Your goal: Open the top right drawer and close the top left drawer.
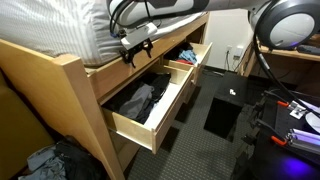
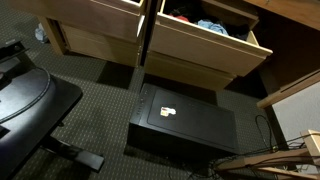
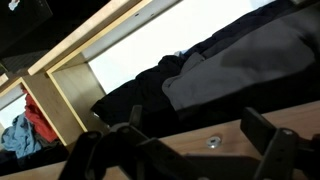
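Observation:
The top left drawer [image 1: 133, 130] stands pulled far out, wide and deep, with dark grey and black clothes [image 3: 220, 70] inside. Beyond it the top right drawer [image 1: 190, 60] is also pulled out and shows pale wooden inner sides. From the front, red and blue clothes lie in that drawer [image 2: 215, 48], and the top left drawer's front [image 2: 100, 35] is beside it. My gripper [image 1: 137, 44] hangs above the wide drawer, close under the bed edge. In the wrist view the gripper [image 3: 185, 150] is open, its fingers [image 3: 265, 135] spread over a pine panel with a metal screw [image 3: 213, 143].
A bed with striped sheets [image 1: 60, 25] lies over the drawers. A black box [image 2: 180, 120] sits on the dark carpet in front of them. A black table [image 2: 30, 100] stands nearby. Clothes [image 1: 45, 160] lie heaped on the floor. Lower drawers [image 2: 190, 72] sit below.

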